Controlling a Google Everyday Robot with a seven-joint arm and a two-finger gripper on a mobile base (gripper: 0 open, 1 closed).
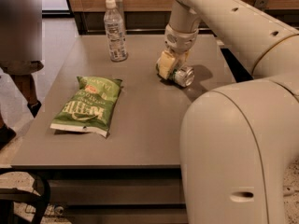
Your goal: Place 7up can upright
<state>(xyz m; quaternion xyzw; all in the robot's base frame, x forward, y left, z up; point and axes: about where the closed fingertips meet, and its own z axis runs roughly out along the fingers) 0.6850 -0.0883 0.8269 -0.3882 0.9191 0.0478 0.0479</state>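
Note:
The 7up can point(183, 75) lies on its side on the grey table point(145, 120), right of centre, with its shiny metal end facing the camera. My gripper point(169, 67) is down at the table surface, its yellowish fingers point(164, 65) around the can's far end. The can touches the table. Most of the can's body is hidden behind the fingers.
A clear water bottle point(115, 31) with a white cap stands at the back of the table, left of the gripper. A green chip bag point(88, 105) lies flat at the front left. My arm and base fill the right side. A person stands at the far left.

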